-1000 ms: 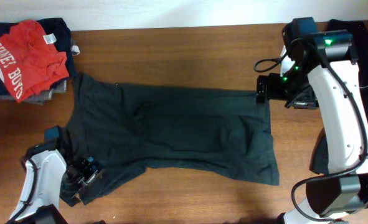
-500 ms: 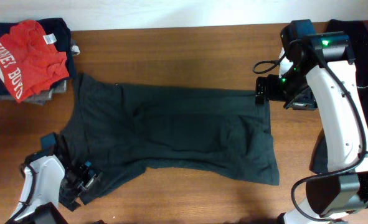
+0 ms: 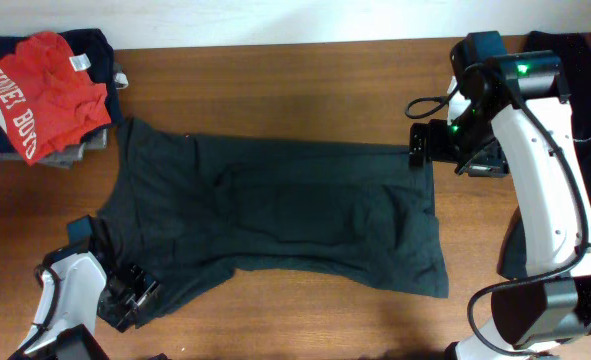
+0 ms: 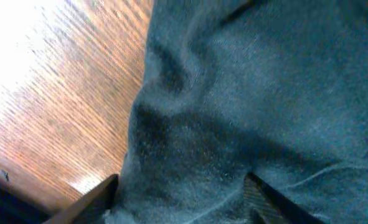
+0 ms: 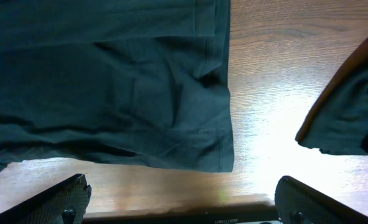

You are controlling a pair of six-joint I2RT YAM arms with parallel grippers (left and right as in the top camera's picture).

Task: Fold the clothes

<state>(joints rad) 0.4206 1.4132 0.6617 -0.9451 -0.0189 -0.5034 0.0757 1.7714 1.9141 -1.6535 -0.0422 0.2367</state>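
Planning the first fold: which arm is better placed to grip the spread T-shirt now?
Left. The left gripper straddles cloth of the dark green T-shirt at its sleeve; the right gripper hangs open near the hem.

Of the left end effector (image 4: 180, 198) only the fingers (image 4: 99, 198) poke in at the bottom edge of its wrist view. The dark shirt (image 4: 264, 93) is bunched and blurred between them, so a pinch can't be judged. The red shirt (image 3: 45, 90) swallows part of its white lettering in its own folds and covers most of the pile (image 3: 93, 48) beneath.
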